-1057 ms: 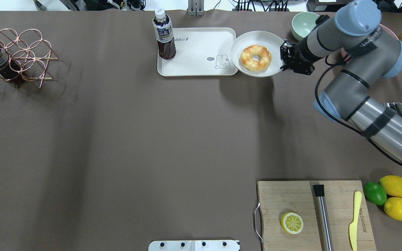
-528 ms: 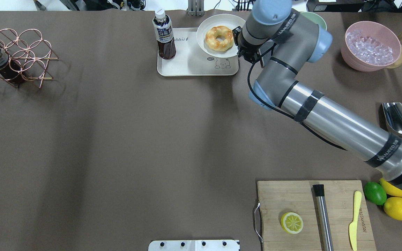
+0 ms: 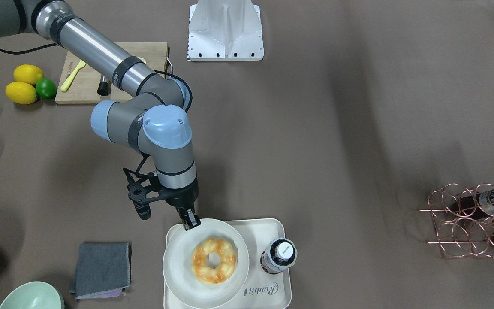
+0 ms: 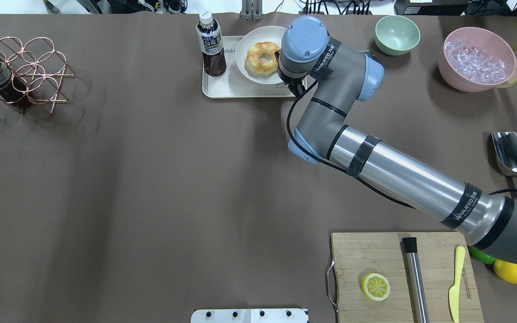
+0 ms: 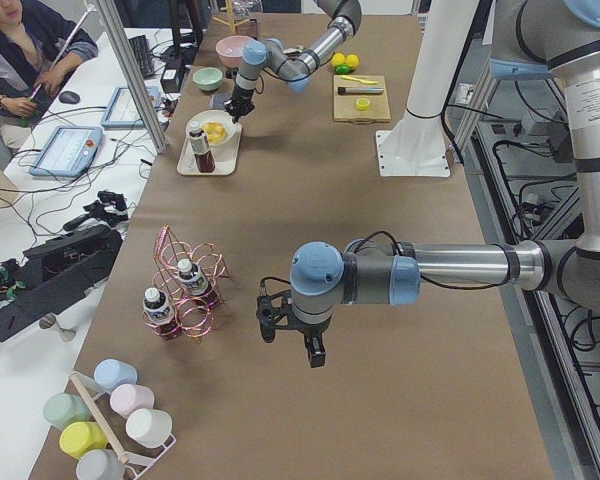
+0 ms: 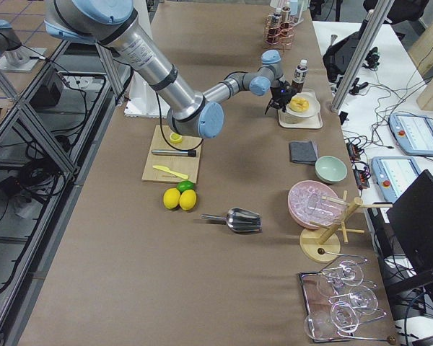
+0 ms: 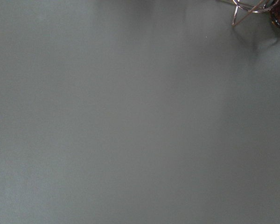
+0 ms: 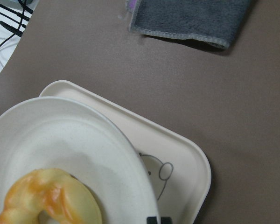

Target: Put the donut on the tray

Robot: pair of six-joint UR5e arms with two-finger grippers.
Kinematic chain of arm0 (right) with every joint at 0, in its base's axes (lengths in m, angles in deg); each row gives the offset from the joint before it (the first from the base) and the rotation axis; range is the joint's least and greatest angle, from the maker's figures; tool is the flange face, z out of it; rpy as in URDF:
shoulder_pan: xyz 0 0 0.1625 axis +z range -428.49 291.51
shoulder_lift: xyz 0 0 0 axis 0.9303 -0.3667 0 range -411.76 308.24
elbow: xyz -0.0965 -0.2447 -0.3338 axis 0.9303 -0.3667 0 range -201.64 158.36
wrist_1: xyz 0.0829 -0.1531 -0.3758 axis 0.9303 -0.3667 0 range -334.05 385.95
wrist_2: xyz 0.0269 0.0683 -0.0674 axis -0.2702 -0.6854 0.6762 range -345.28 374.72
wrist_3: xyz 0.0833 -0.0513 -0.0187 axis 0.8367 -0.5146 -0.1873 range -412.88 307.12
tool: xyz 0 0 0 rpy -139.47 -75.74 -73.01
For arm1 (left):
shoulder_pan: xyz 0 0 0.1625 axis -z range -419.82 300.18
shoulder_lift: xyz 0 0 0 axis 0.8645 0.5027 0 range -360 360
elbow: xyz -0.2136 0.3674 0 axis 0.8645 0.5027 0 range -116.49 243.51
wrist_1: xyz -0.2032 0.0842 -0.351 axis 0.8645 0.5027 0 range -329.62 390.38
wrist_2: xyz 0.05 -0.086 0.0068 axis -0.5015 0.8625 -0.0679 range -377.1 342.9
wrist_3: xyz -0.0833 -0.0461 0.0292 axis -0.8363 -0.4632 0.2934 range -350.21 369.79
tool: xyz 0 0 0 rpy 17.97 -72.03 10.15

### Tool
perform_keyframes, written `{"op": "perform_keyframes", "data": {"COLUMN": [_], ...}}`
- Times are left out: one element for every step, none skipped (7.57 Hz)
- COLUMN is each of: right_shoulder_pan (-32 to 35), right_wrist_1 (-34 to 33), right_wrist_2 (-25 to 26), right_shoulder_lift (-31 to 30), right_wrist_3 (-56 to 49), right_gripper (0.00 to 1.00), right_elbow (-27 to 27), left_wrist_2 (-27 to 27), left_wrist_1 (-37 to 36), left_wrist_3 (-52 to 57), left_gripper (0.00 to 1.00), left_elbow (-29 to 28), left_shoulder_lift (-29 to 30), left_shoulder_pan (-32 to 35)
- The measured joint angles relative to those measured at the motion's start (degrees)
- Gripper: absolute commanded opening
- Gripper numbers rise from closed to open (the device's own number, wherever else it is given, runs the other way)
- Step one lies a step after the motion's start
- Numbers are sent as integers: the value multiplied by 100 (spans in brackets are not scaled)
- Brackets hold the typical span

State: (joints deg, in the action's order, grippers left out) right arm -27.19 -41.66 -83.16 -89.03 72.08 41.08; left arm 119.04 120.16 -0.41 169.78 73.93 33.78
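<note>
The right arm's fingers point(image 3: 189, 221) pinch the plate point(image 3: 177, 264) by its rim at about 11 o'clock, front view, so the donut point(image 3: 213, 260) hangs over the tray point(image 3: 275, 289) untouched. The left fingers point(image 5: 316, 352): empty; whether open or closed, can't tell.

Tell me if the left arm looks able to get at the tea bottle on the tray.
Probably yes: the tea bottle stands at the tray end nearer the left tool, with open table between; the right tool and plate are on its far side.
</note>
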Motion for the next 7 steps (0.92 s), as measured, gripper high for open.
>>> {"op": "perform_keyframes", "data": {"right_shoulder_pan": [-66, -92, -71, 14, 108, 196, 330], "right_wrist_1": [-8, -23, -55, -151, -408, -588, -674], "right_wrist_2": [145, 216, 238, 146, -47, -202, -433], "right_shoulder_lift": [12, 25, 65, 55, -82, -419, -851], "right_wrist_3": [197, 287, 276, 135, -227, -645, -1093], "right_gripper": [100, 100, 100, 100, 100, 100, 100], "right_elbow": [-7, -6, 11, 158, 506, 985, 1491], "left_wrist_2": [0, 0, 4, 7, 12, 16, 21], "left_wrist_1": [3, 4, 4, 0, -3, -4, -4], "left_wrist_3": [4, 6, 3, 1, 0, 0, 0], "left_gripper": [99, 99, 99, 99, 99, 99, 99], "left_elbow": [3, 6, 7, 8, 8, 5, 2], "left_shoulder_lift": [-15, -27, -32, -35, -36, -41, -43], "left_shoulder_pan": [0, 0, 0, 0, 0, 0, 0]}}
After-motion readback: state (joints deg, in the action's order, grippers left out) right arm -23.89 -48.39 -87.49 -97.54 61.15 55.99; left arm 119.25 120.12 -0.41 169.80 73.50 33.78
